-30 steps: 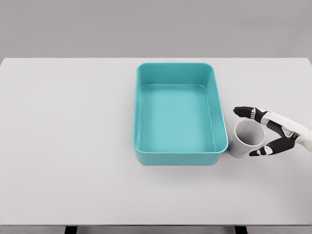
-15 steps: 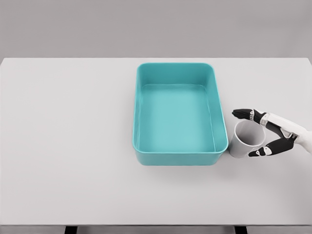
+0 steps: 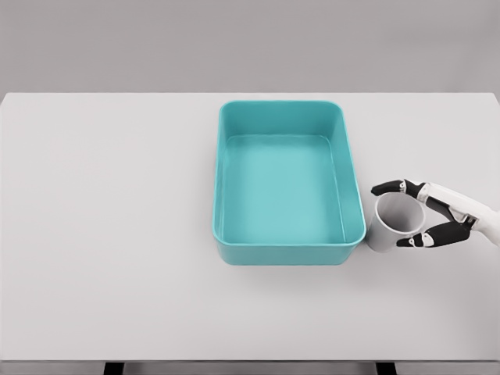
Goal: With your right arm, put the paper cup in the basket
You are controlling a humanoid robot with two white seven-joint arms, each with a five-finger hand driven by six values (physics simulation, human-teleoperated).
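A small white paper cup (image 3: 394, 223) is seen standing upright on the pale grey counter (image 3: 117, 234), its open mouth turned up, its base just beside the right wall of the teal rectangular plastic basket (image 3: 289, 183), which holds nothing. The right hand (image 3: 414, 215), white with black fingers (image 3: 388, 187), is brought in from the right edge and is cupped around the rim of the cup: 1 set of fingers curls over the far side, the thumb sits at the near side. Whether the pads are already pressing on the paper cannot be told; the hand is best called half-closed around the cup, not yet clamped.

The cup is judged very light, thin-walled and easily crushed, so a gentle pinch across the stiffer rolled rim is called for rather than a squeeze at mid-wall.

Compared with the picture 1.0 s earlier, the fingers are curled further inward and the gap across the rim is narrowed; the cup and basket are unmoved.
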